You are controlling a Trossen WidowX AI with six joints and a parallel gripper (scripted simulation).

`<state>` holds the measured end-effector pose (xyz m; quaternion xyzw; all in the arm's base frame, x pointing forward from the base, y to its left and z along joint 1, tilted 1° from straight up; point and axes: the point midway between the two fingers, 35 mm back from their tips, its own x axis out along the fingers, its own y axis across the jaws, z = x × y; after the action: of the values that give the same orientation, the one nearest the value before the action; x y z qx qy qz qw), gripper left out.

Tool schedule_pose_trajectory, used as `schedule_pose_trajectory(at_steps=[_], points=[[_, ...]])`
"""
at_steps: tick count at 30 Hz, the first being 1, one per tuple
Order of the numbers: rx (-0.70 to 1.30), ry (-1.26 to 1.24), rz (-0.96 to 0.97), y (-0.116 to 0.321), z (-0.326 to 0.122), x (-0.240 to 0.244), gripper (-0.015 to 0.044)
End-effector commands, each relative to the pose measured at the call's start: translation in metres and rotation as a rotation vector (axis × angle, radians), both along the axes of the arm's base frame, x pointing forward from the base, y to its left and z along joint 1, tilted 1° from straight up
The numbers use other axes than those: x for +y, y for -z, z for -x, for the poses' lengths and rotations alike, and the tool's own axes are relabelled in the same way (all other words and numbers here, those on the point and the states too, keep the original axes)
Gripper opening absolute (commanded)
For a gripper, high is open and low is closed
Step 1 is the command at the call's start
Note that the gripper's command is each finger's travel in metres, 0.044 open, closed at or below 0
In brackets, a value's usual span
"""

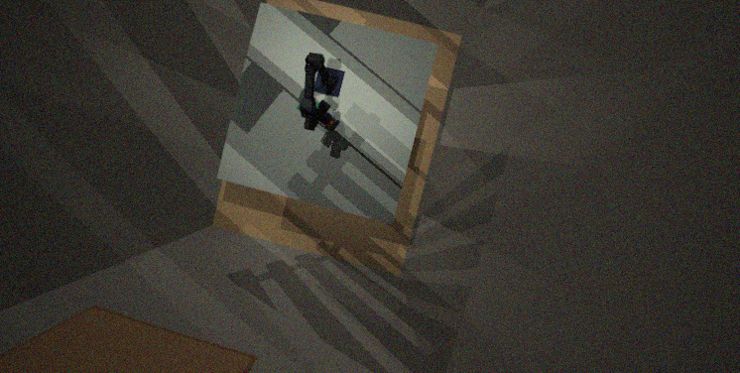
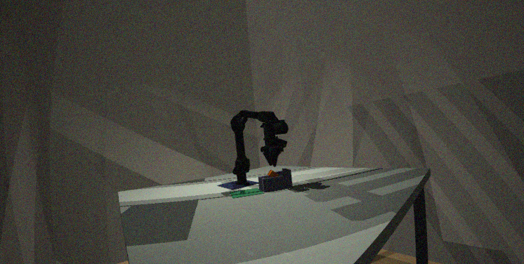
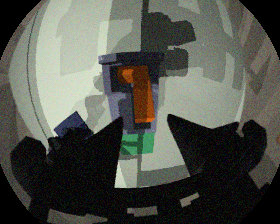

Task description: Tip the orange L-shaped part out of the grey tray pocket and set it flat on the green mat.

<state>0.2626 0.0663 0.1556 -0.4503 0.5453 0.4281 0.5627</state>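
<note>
Dull grey-brown walls [image 1: 595,111] [image 2: 154,60] meet in a corner in the exterior view, crossed by slanting bands of paler light and shadow. The pale counter [image 1: 269,158] [image 2: 227,225] [image 3: 206,100] carries bright stripes and dark, blocky shadows; a dark leg [image 2: 421,225] supports it. Beneath lies a tan-orange rug or floor panel [image 1: 306,238] [image 2: 390,256].

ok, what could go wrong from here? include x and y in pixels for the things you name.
The open pincer [image 2: 273,165] [image 3: 145,119] is above the tilted orange part [image 2: 271,173] [image 3: 143,97]. Coming down off-line, a finger might knock the raised end and drop it back into the tray [image 2: 274,184] [image 3: 159,100]. The tray's high end wall could also snag a finger. A shallow pinch may let the part swing before it reaches the green mat [image 2: 246,192] [image 3: 146,144].
</note>
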Motion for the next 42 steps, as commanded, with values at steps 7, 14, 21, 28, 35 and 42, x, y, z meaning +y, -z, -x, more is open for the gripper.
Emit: schedule_pose_trajectory(at_steps=[7,14,21,28,35,42], points=[[-0.002,-0.004,0.005,0.015,-0.001,-0.001,0.028],[-0.002,-0.004,0.005,0.027,-0.002,-0.001,0.028],[-0.002,-0.004,0.005,0.038,-0.002,-0.001,0.028],[-0.002,-0.004,0.005,0.049,-0.002,-0.002,0.028],[-0.002,-0.001,0.0,0.046,-0.002,-0.001,0.0175],[-0.002,-0.001,0.0,0.046,-0.002,-0.001,0.0109]])
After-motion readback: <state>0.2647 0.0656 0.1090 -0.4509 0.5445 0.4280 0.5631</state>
